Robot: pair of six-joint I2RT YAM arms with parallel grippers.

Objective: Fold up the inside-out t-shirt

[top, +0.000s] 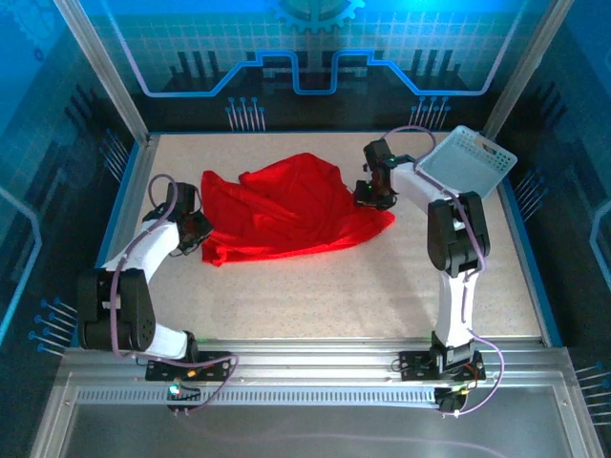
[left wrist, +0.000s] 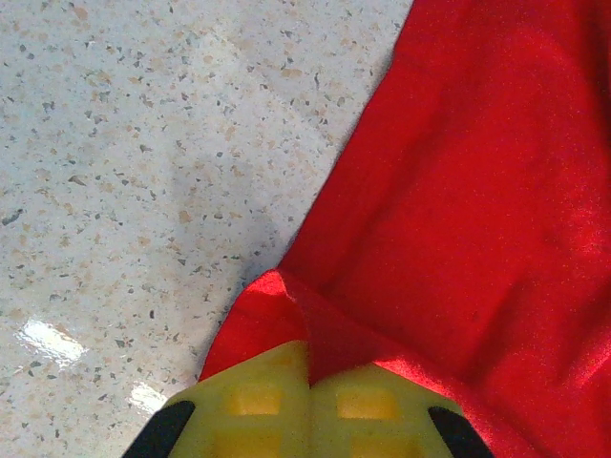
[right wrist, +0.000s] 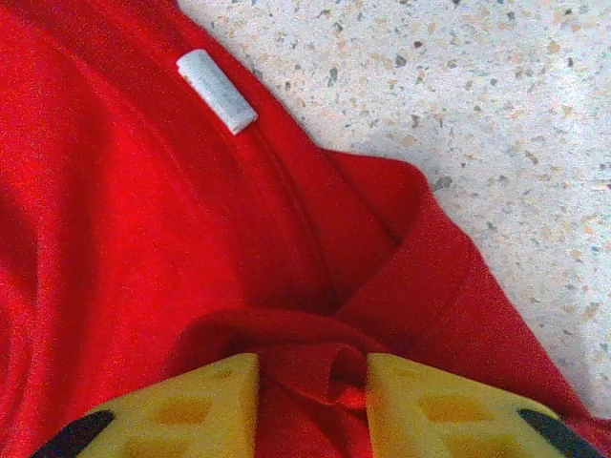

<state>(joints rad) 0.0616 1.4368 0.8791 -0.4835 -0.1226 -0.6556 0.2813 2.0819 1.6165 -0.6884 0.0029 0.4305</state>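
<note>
Two grippers on the inside-out t-shirt [top: 286, 205], crumpled at the far middle of the table [top: 334, 296]: left gripper [left wrist: 307, 386] pinched shut on its left edge. Right gripper [right wrist: 313, 382] straddles a fold at the right edge, jaws apart; clamped or not, can't tell.

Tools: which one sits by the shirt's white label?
The right tool: the white label lies on the t-shirt just ahead of it. The left tool clamps a plain edge.

Crumpled t-shirt [top: 286, 205] lies on the counter [top: 325, 286], centre towards the far side. At its left near corner: left tool [top: 202, 232], cloth edge pinched in it. At its right edge: right tool [top: 374, 196], a fold between its fingers. Behind and right of that, in the far right corner: basket [top: 468, 160], tilted.
</note>
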